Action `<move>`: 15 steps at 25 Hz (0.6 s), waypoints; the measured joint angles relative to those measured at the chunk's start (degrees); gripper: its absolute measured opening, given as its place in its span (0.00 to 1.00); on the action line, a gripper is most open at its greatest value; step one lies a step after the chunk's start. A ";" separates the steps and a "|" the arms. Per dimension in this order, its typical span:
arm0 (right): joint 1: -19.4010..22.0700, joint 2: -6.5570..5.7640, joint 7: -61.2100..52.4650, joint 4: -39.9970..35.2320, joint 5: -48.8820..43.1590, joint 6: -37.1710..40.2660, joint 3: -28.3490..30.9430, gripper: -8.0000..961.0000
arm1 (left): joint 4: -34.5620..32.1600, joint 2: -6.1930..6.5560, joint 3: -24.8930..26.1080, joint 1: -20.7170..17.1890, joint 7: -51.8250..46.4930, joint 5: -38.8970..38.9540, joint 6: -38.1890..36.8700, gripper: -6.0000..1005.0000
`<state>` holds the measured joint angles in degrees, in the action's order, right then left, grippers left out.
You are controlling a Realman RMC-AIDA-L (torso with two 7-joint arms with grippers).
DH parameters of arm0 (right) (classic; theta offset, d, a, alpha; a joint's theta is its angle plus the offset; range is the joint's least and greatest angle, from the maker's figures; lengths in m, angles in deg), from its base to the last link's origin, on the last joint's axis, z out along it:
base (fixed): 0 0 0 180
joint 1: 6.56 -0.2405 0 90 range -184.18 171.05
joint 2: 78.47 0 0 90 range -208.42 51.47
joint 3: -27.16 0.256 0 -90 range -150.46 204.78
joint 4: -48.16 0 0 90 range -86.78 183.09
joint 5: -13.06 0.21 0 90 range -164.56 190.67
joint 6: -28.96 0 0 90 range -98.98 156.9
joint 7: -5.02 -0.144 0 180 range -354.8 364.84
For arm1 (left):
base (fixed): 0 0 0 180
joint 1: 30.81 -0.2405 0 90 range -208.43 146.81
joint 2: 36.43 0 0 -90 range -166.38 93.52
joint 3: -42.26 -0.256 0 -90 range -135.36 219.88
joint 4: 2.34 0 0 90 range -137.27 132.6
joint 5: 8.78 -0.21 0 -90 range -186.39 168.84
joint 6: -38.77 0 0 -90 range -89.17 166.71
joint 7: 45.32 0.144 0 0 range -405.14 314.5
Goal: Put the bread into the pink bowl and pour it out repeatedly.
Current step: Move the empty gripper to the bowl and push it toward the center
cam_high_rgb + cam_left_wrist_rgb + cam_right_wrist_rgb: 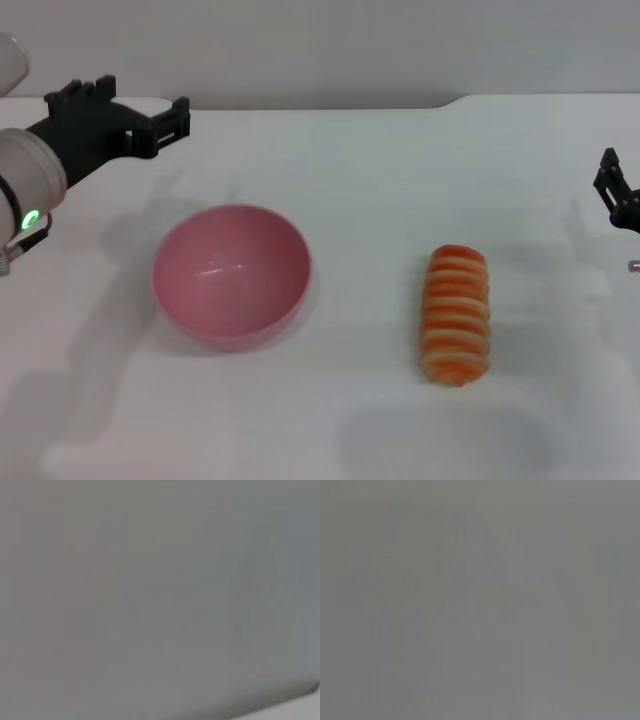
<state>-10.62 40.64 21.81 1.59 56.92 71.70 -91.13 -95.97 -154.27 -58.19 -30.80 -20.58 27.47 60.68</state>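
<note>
On the table [380, 170] the bowl [231, 274] sits left of centre, the bread [457, 314] right of centre, well apart, grippers at upper-left [140, 118] and right edge [618, 195].

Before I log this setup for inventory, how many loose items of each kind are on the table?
pink bowl: 1
bread: 1
Total: 2, both on the white table; the bowl is empty and the bread lies apart from it.
</note>
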 joint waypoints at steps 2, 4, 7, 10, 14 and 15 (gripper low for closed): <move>-0.18 -0.01 0.00 0.01 0.00 -0.09 0.00 0.78 | -2.82 0.00 1.70 -0.62 -0.23 -0.07 5.94 0.86; -0.30 -0.02 0.00 0.04 0.00 -0.27 0.00 0.78 | -3.87 -0.06 3.05 -0.70 -0.56 0.02 9.60 0.86; -0.46 -0.08 0.00 0.02 0.00 -1.06 0.00 0.78 | -4.67 -0.10 3.95 -0.48 -0.61 0.21 14.23 0.86; -0.51 -0.11 0.00 -0.01 0.00 -1.40 0.00 0.78 | -4.73 -0.07 3.83 -0.45 -0.42 0.12 14.81 0.86; -0.52 -0.12 0.00 0.00 -0.01 -1.44 0.00 0.78 | -6.46 -0.06 2.07 -1.54 1.46 -0.03 17.45 0.86; -0.52 -0.11 0.00 0.00 -0.01 -1.44 0.00 0.78 | -6.46 -0.06 2.07 -1.54 1.46 -0.03 17.45 0.86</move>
<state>-11.14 40.53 21.81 1.60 56.91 70.26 -91.14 -102.43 -154.33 -56.12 -32.35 -19.12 27.43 78.13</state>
